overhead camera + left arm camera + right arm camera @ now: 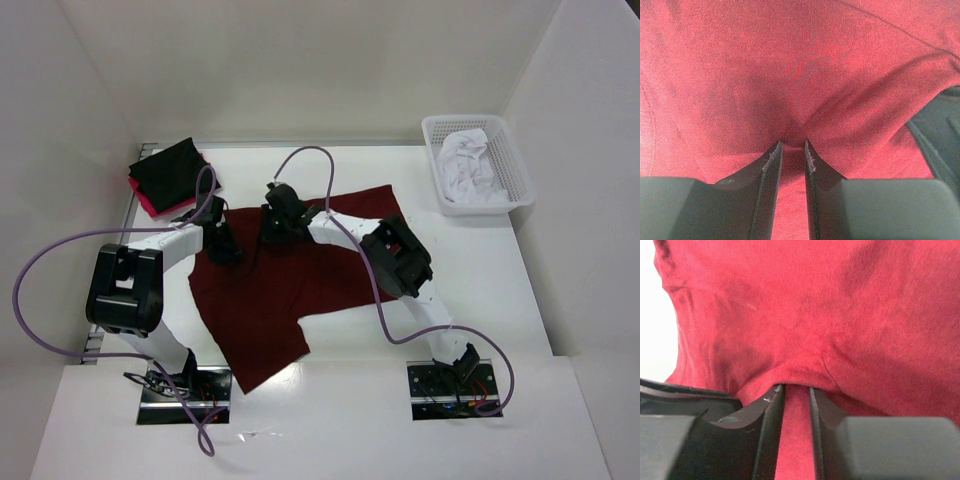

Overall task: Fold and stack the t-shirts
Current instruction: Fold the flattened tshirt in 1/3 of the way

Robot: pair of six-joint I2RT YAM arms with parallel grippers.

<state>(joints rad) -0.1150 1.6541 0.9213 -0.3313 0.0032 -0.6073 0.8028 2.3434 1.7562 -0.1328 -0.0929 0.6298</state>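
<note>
Left wrist view showed the left hand (792,145) narrowed onto a puckered pinch of the maroon t-shirt (805,75); the right hand (796,386) pinched a fold likewise. Both gripped it inside its far edge, side by side, so the cloth lay toward the arm bases, slanted, wrinkled, spread on the surface (480,280). Beyond its far-left corner sat the folded black t-shirt (170,170) on a pink t-shirt (145,203).

No legible text, labels, brands or numbers anywhere. Faint dark print on maroon t-shirt (810,52): shape only, unreadable.
</note>
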